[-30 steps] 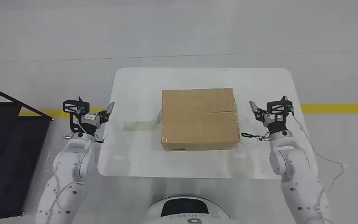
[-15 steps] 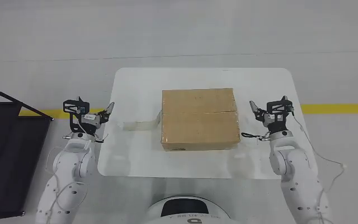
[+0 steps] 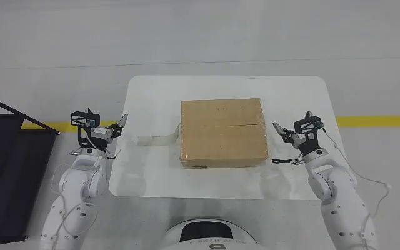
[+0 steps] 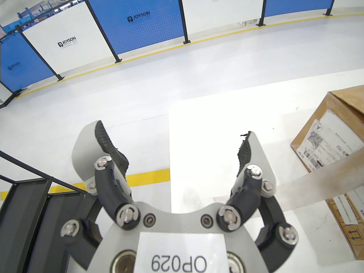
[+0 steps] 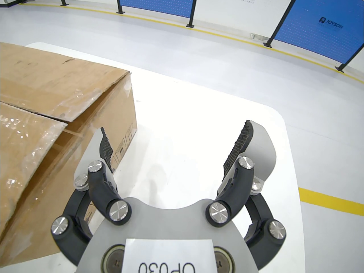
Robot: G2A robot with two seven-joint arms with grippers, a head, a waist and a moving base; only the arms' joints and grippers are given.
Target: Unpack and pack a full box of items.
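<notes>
Barely under way: the cardboard box (image 3: 223, 132) sat mid-tabletop (image 3: 156, 181), its top flaps (image 5: 57, 72) down, though one corner gaped at the seam. A loose strip of tape (image 4: 321, 179) trailed from its side. No contents lay out. The left end effector (image 4: 173, 130) hung spread and empty by the tabletop's edge; the right end effector (image 5: 175, 127), likewise spread and empty, hovered just beside the box. Unpacking and repacking both appeared to lie ahead.

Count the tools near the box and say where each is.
2. The left tool is at the left edge of the table, apart from the box; the right tool is close beside the box's right side. Both are open.
</notes>
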